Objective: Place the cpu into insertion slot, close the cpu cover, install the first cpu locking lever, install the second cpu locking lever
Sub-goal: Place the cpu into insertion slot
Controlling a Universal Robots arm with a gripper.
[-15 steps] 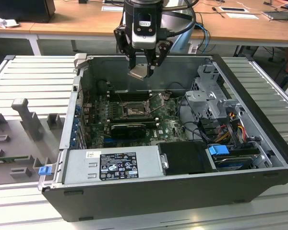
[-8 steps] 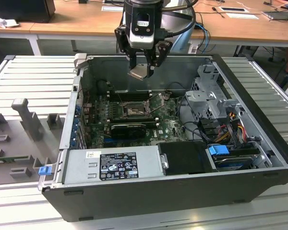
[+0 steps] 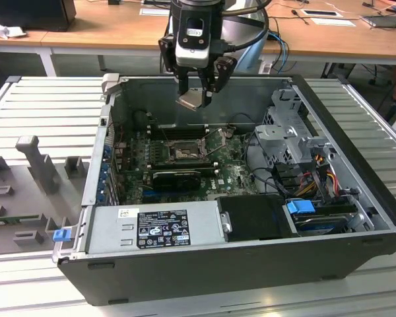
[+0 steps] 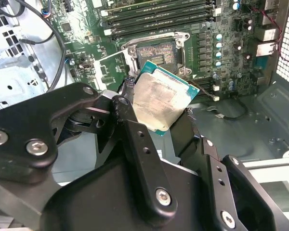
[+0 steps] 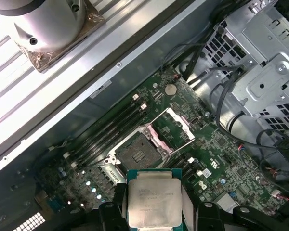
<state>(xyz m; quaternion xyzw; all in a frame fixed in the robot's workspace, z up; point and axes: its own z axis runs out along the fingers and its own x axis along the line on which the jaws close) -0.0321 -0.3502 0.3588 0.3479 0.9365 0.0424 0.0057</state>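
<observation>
My gripper [image 3: 198, 94] hangs above the open computer case, shut on the cpu [image 3: 190, 100], a small square chip clamped by its edges between the two black fingers. Both wrist views show the chip: its dull silver top face [image 5: 154, 199] with its worn tan smudges [image 4: 164, 101]. The chip is tilted and well above the board. Below it lies the insertion slot [image 5: 137, 155], a square socket with a dark pin field, uncovered and empty [image 4: 159, 54]; in the exterior view the slot [image 3: 183, 153] is in the middle of the green motherboard. The cpu cover [image 5: 176, 126] is swung open beside the slot.
Long black memory slots [image 5: 106, 134] run next to the socket. A black graphics card [image 3: 178, 177] and a grey power supply [image 3: 152, 228] sit nearer the case front. A metal drive cage [image 3: 294, 132] with cables fills the exterior view's right. Case walls [image 3: 112, 112] rise around the board.
</observation>
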